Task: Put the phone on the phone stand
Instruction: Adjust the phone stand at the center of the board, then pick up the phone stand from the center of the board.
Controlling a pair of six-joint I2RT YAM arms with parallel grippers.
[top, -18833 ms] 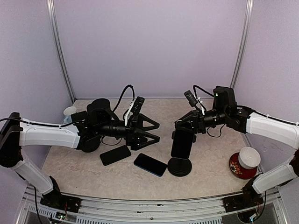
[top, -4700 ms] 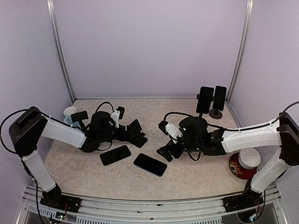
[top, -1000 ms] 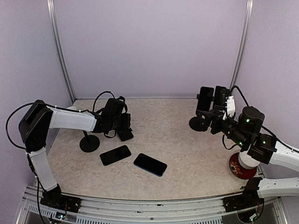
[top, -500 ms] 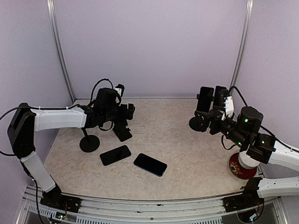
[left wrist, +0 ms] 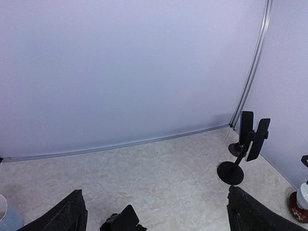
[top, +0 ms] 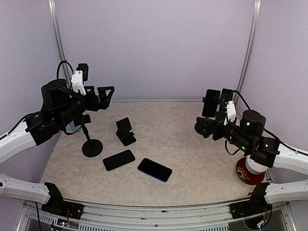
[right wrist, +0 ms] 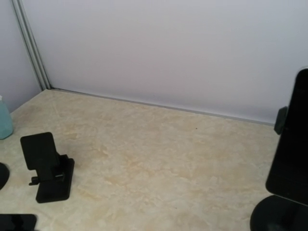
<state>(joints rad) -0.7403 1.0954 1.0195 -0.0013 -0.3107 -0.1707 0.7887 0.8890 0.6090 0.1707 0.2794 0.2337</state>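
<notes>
While neither arm touched anything, the left gripper (top: 107, 97) stood high above the far left corner of the table (top: 192, 159). Its two fingers (left wrist: 71, 215) were spread wide with nothing between them. Beneath it, near the left edge, a pole stand (top: 91, 146) rose from a round black base. Just to the right of that base sat the folding stand (top: 125, 131), its rest plate tilted back.

The black phone (top: 118, 160) lay flat on the table on the near side of the folding stand, apart from it. The blue phone (top: 154, 169) lay flat just beside the black phone, closer to the near edge and toward the middle of the table, and the two did not touch.

The right gripper (top: 214, 129) hovered low near the far right corner with its jaws at full spread, and nothing showed in them. Just beyond it, in that corner, two loaded stands (top: 211, 102) held dark phones upright, side by side. The round base (left wrist: 230, 172) of the nearer one rested on the table close to the gripper.

Near the right edge, beside the right arm, a white cup (top: 256, 162) sat on a red saucer (top: 242, 174). A pale blue cup (right wrist: 3, 124) stood at the left edge.
</notes>
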